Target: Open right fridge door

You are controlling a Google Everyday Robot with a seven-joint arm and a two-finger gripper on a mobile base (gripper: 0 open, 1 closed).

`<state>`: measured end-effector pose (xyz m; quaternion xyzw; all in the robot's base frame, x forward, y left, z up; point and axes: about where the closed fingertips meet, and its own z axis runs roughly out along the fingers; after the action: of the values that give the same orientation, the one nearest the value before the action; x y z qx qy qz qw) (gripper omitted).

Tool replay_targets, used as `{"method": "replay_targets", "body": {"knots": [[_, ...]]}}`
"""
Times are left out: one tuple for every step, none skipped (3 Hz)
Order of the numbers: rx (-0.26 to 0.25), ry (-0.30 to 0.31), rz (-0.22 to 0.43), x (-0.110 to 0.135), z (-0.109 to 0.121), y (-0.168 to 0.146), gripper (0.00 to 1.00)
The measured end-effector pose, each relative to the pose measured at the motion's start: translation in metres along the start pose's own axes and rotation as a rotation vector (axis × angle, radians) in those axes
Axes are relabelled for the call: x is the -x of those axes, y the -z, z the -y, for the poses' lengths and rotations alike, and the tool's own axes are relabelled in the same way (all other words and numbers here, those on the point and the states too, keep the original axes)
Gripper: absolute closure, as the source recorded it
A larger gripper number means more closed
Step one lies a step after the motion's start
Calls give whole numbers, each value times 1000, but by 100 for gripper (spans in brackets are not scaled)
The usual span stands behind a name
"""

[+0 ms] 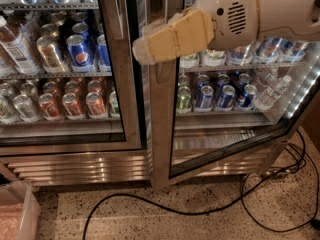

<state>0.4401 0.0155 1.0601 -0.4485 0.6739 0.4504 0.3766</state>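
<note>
Up at the centre seam between the two doors, your gripper (145,49) sits against the free left edge of the right fridge door (162,134). Its tan fingers are wide open, with nothing seen between them. That door stands ajar, its bottom rail slanting out toward you at the left end. The left door (131,109) looks flush and closed, just beside the gripper tip. A black cable (150,206) loops over the speckled floor in front of the door's free corner. A plastic bin (20,209) sits low on the left, well apart from the door.
</note>
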Motion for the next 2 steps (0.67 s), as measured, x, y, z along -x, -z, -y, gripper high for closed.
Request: {"method": "replay_targets", "body": {"knots": [[-40,-14,-11,-3,-3,2,0],[-41,-14,-11,-3,-3,0,0]]}}
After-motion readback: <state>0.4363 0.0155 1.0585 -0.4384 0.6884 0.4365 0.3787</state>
